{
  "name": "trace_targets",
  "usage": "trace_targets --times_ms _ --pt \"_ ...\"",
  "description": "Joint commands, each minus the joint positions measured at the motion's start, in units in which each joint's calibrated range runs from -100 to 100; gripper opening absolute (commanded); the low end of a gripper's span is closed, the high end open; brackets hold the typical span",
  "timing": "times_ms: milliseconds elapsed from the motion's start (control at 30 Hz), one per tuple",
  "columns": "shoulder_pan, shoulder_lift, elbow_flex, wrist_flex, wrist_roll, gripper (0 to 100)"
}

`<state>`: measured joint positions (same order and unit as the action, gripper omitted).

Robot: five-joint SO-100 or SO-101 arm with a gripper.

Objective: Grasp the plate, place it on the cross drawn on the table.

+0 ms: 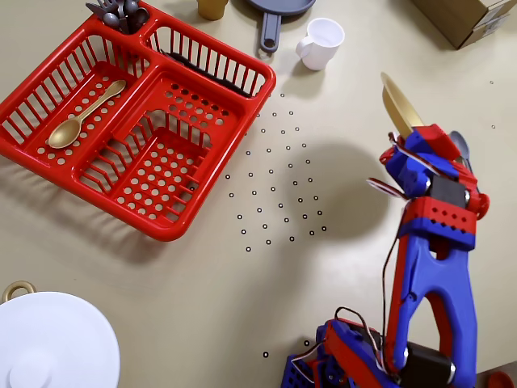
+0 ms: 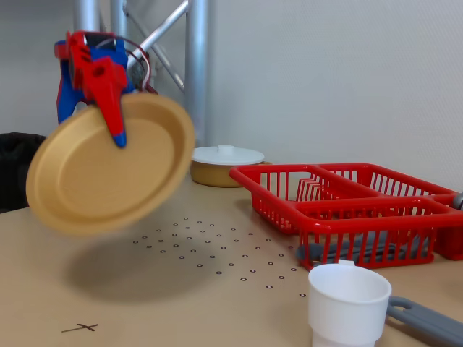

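Observation:
My gripper is shut on the rim of the pale yellow plate, which hangs tilted in the air above the beige table. In the overhead view the plate shows almost edge-on, rising from the gripper at the right. The pen-drawn cross lies on the table low at the left of the fixed view, in front of and below the plate. In the overhead view the cross is hidden under the arm and plate.
A red basket with a gold spoon fills the upper left. A white cup and grey pan stand at the top. A grey spoon peeks out beside the gripper. A white lid sits bottom left.

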<state>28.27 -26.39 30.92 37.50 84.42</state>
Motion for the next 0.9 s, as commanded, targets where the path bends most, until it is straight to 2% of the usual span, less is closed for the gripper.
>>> trace_targets --times_ms 0,200,533,867 --pt "2.0 0.8 -1.3 -5.7 0.6 0" --pt "4.9 6.9 1.4 -15.2 3.5 0" --pt "4.8 18.9 -0.1 -26.4 4.0 0" --pt "4.2 27.8 -1.7 -29.5 5.1 0"
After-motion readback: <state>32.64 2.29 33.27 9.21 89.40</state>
